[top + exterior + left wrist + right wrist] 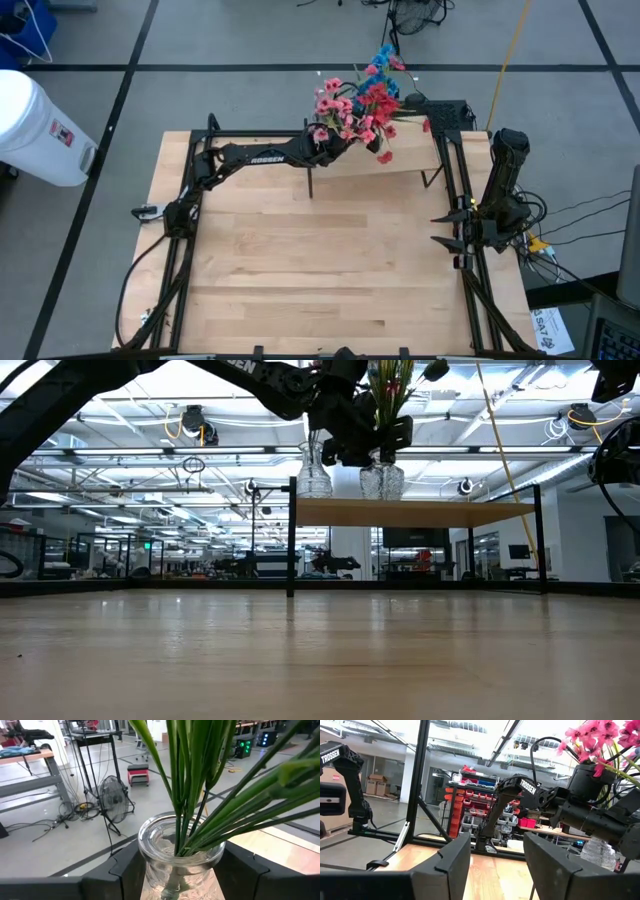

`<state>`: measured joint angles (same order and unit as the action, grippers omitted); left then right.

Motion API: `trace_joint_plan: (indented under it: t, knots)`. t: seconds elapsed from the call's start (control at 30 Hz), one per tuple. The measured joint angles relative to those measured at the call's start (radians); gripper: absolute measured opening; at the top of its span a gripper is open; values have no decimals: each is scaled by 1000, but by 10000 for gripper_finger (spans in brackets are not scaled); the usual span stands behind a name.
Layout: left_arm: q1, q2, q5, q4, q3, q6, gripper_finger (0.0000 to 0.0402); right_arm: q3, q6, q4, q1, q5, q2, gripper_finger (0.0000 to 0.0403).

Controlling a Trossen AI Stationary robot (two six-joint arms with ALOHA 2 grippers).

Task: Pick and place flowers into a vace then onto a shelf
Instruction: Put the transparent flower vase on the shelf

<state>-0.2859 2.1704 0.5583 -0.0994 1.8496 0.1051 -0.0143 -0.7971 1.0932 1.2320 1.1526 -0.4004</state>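
Note:
The flowers point(360, 105), red, pink and blue, stand with their green stems point(190, 780) in a clear glass vase point(180, 850). The vase stands upright on the shelf point(420, 511), a light wood board on black legs at the table's far side. My left gripper point(335, 140) reaches level to the vase from the left and is letting go of it. My right gripper point(447, 228) waits open by the table's right edge with nothing between its fingers. My left gripper is opening around the vase's neck point(150, 865) just under the rim, one finger on each side. The fingers come in level from the table's left. The vase is upright, and in the low view its base point(380, 492) appears to rest on the shelf top.
A second clear glass vase point(313, 472) holds more pink flowers near the shelf's left end. The black frame rails point(190, 200) run along the table's left and right sides. The bare wooden tabletop point(320, 270) lies in front of the shelf.

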Motion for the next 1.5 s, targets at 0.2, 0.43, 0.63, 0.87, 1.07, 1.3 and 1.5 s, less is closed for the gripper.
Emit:
trace_joint_plan:
  t: [0.2, 0.43, 0.63, 0.87, 1.07, 1.3, 1.5]
  knots:
    - [7, 0, 0, 1, 0, -1, 197, 0, 0, 0, 0, 0, 0, 177]
    - [10, 0, 8, 0, 0, 28, 210, 0, 0, 0, 0, 0, 0, 174]
    - [12, 1, 3, 0, -1, 25, 240, 0, 0, 0, 0, 0, 0, 177]
    - [21, 1, -21, -9, -2, 2, 242, 0, 0, 0, 0, 0, 0, 175]
    - [37, 3, -26, -47, -3, -26, 243, 0, 0, 0, 0, 0, 0, 177]
    - [47, 4, -14, -63, -4, -52, 244, 0, 0, 0, 0, 0, 0, 175]
    - [47, 4, 8, -65, -4, -39, 244, 0, 0, 0, 0, 0, 0, 177]
